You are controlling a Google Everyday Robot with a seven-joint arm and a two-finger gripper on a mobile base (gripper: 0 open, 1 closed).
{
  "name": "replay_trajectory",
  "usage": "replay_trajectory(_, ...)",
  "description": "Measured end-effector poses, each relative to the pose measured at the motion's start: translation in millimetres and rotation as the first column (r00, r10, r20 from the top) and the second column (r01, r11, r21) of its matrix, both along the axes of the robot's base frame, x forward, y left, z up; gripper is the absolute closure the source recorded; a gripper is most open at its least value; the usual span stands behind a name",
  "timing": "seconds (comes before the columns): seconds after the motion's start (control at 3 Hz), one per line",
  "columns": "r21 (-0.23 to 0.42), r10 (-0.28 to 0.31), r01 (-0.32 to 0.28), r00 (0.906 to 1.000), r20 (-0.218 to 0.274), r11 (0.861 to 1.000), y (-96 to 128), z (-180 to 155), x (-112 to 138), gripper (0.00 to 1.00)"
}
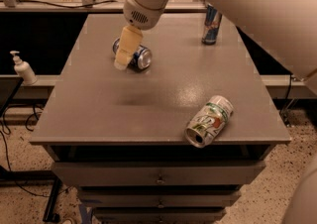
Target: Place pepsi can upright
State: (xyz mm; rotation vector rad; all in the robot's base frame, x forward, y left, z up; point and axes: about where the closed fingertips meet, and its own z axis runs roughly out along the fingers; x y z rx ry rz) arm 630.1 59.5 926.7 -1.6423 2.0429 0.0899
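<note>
Viewing the table [163, 94] from its front edge, I mark the stage of the task as early. The pepsi can [139, 55] lies on its side in the far-left part of the top, nearer the centre than the far-left corner, with one silver end turned toward the front-right. The gripper [122, 60] hangs from the arm directly at the can's left end and overlaps it in this view. I cannot tell whether it touches the can or hovers just above it, nor whether its jaws are parted or closed.

Two other cans are not part of the job. A slim blue-silver can [212, 24] stands upright near the far-right corner, and a pale green-white can [209, 121] lies on its side near the front edge, toward the front-right corner. Both are well apart from the gripper.

By my reading nothing is completed: the can is not yet shown grasped, lifted or righted. Securing it, turning it onto one silver end, and releasing it all remain.
</note>
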Motion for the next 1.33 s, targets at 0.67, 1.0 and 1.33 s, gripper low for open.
replay_trajectory(0.67, -0.076, -0.056, 0.051, 0.996, -0.07, 0.996, 31.1, -52.2, 33.6, 0.0)
replay_trajectory(1.0, -0.108, -0.092, 0.08, 0.99, -0.107, 0.991, 36.3, -74.0, 50.2, 0.0)
replay_trajectory(1.33, -0.143, -0.127, 0.108, 0.9826, -0.136, 0.984, 35.1, -91.3, 66.0, 0.17)
